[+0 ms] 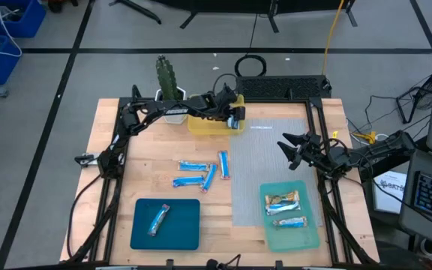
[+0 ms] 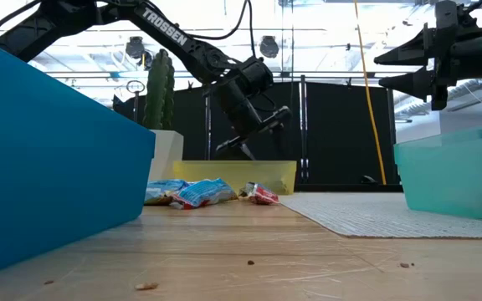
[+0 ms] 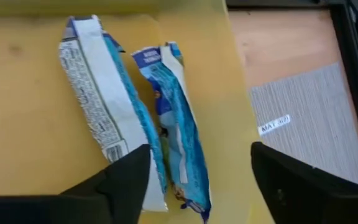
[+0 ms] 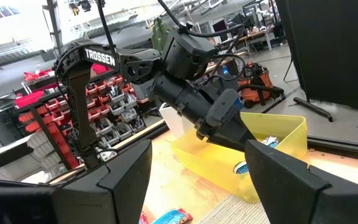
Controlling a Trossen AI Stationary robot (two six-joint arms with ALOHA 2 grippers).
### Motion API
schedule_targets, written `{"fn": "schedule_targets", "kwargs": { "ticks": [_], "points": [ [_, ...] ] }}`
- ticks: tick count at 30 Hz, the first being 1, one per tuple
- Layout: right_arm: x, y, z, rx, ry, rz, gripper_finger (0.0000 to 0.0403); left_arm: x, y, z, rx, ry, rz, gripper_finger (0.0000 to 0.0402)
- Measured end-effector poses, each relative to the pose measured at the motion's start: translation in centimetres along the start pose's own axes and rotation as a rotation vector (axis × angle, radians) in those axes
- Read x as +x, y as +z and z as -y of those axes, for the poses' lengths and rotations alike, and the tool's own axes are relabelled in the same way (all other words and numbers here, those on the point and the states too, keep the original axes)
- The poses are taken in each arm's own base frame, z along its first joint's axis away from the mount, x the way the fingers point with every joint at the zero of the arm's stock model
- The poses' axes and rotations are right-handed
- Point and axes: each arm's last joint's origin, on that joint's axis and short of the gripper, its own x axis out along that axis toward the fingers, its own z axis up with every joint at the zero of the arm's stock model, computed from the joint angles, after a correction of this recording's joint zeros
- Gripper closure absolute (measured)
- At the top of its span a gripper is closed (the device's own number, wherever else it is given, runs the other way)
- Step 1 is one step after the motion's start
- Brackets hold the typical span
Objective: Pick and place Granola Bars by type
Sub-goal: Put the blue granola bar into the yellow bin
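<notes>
Bars [image 3: 135, 118], two blue, lie in yellow tray [image 3: 30, 124] just ahead of left gripper [image 3: 197, 180], fingers spread, holding nothing; right gripper [image 1: 289, 148] spread over mat [image 1: 268, 165].

We see the left arm reaching from the left side of the high view up toward top centre, its wrist bent downward. The left gripper [image 1: 235, 118] hangs there, fingers [image 3: 126, 180] parted with a clear gap between them. The right arm comes in from the right edge of the high view, stretched level toward the middle. The right gripper [image 1: 286, 145] sits at right of centre, raised, its two fingers spread wide.
</notes>
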Motion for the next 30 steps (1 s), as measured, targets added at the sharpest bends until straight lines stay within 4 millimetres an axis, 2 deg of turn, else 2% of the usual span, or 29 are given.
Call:
{"fn": "schedule_targets", "kwargs": {
  "ticks": [7,11,20,30],
  "points": [
    [0.0,0.0,0.0,0.000,0.000,0.000,0.0151,-0.5,-0.1,0.4,0.039,-0.035,-0.028,0.0074],
    [0.0,0.0,0.0,0.000,0.000,0.000,0.0151,-2.0,0.4,1.2,0.090,-0.041,0.033,0.0057],
    [0.0,0.0,0.0,-0.001,0.000,0.000,0.0151,-7.6,1.8,3.3,0.328,-0.112,0.121,0.0050],
    [0.0,0.0,0.0,0.000,0.000,0.000,0.0151,-16.0,0.6,6.0,0.675,-0.323,0.084,0.0050]
  ]
}}
